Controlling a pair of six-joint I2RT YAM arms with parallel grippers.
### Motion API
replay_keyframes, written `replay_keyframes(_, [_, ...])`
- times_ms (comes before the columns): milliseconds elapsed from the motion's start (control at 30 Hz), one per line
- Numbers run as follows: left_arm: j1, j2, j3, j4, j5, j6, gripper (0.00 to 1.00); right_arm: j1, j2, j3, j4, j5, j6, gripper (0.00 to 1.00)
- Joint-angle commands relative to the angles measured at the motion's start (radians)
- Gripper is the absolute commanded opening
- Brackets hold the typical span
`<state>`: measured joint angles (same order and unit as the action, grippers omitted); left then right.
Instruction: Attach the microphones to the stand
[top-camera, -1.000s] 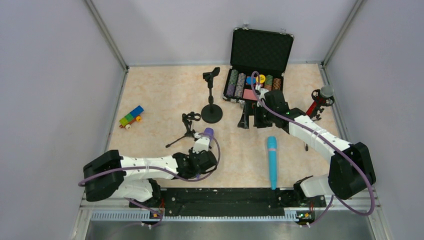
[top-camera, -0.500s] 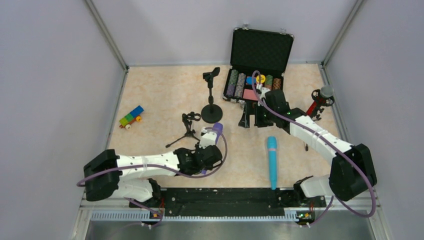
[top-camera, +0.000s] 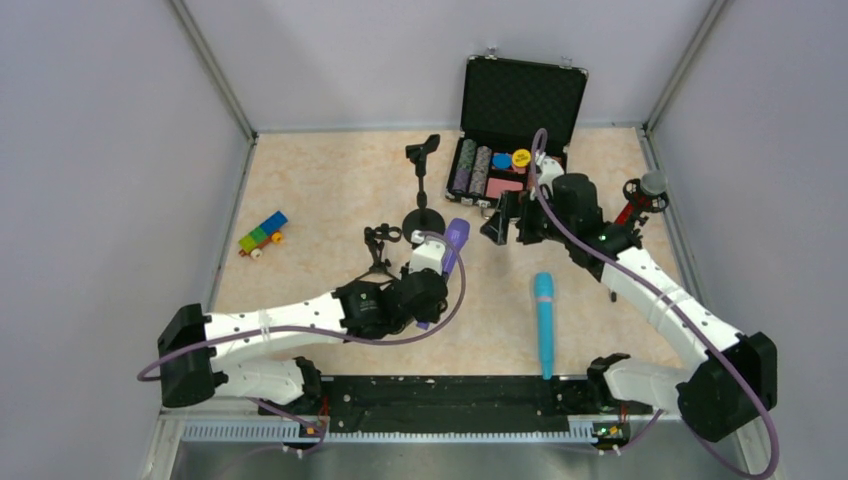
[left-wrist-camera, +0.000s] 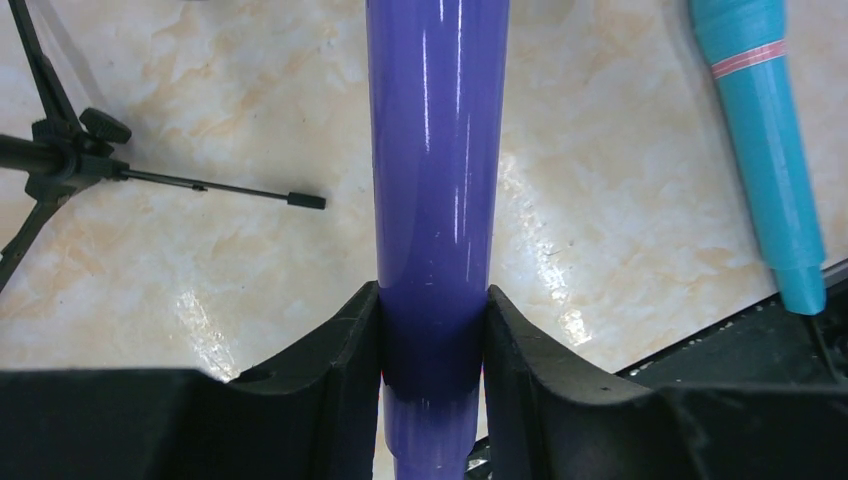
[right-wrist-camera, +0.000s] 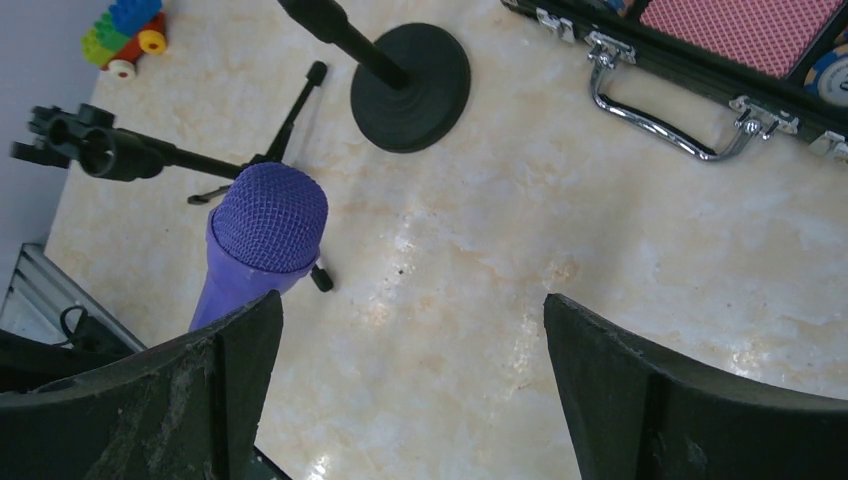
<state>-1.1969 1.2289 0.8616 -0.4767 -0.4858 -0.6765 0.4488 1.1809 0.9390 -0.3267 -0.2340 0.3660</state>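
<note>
Microphones sit in three separate places. The purple microphone (left-wrist-camera: 437, 180) is pinched at the lower end of its handle by the left tool (left-wrist-camera: 432, 330). Both black fingers (left-wrist-camera: 345, 340) press on its sides and a short stub of handle pokes out behind them. It is raised off the table (top-camera: 310, 190) and tilted, and its mesh head points away from the arm bases. In the top view the head lies just right of the tripod stand (top-camera: 378, 245) and near the disc foot of the round-base stand (top-camera: 424, 222). That stand is upright, with a black clip at its top.

The teal microphone (top-camera: 543, 322) lies flat on the table between the two arms, lengthwise, with its head away from the bases and nothing touching it. The red microphone (top-camera: 636, 205) leans by the right wall with its silver head uppermost. A black holder seems to ring it, but the view is too small to be sure.

The right tool (right-wrist-camera: 410, 330) hangs over the table in front of the open chip case (top-camera: 520, 110), spread wide and gripping nothing. Its own camera looks down on the purple mesh head, the disc foot and the case handle. A toy block car (top-camera: 262, 233) rests near the left wall.
</note>
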Motion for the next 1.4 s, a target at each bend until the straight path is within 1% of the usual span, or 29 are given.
replay_keyframes(0, [0.024, -0.053, 0.071, 0.042, 0.026, 0.050, 0.00, 0.009, -0.077, 0.039, 0.098, -0.035, 0.029, 0.99])
replay_keyframes(100, [0.060, -0.070, 0.078, 0.065, 0.078, 0.061, 0.00, 0.009, -0.097, 0.029, 0.134, -0.058, 0.043, 0.99])
replay_keyframes(267, [0.141, -0.104, 0.059, 0.131, 0.207, 0.051, 0.00, 0.009, -0.095, 0.028, 0.164, -0.119, 0.070, 0.99])
replay_keyframes(533, [0.295, -0.188, -0.051, 0.299, 0.458, -0.026, 0.00, 0.010, -0.066, -0.023, 0.304, -0.278, 0.194, 0.99])
replay_keyframes(667, [0.340, -0.220, -0.095, 0.387, 0.563, -0.053, 0.00, 0.009, -0.043, -0.053, 0.388, -0.339, 0.255, 0.99])
replay_keyframes(833, [0.361, -0.227, -0.113, 0.435, 0.626, -0.075, 0.00, 0.011, -0.029, -0.088, 0.463, -0.380, 0.325, 0.99])
replay_keyframes(1033, [0.374, -0.227, -0.120, 0.492, 0.670, -0.092, 0.00, 0.011, 0.001, -0.099, 0.496, -0.414, 0.348, 0.99])
replay_keyframes(1300, [0.388, -0.216, -0.123, 0.559, 0.728, -0.122, 0.00, 0.010, 0.011, -0.160, 0.668, -0.468, 0.446, 0.97])
replay_keyframes(1367, [0.391, -0.208, -0.123, 0.559, 0.732, -0.131, 0.00, 0.010, 0.025, -0.155, 0.674, -0.477, 0.449, 0.96])
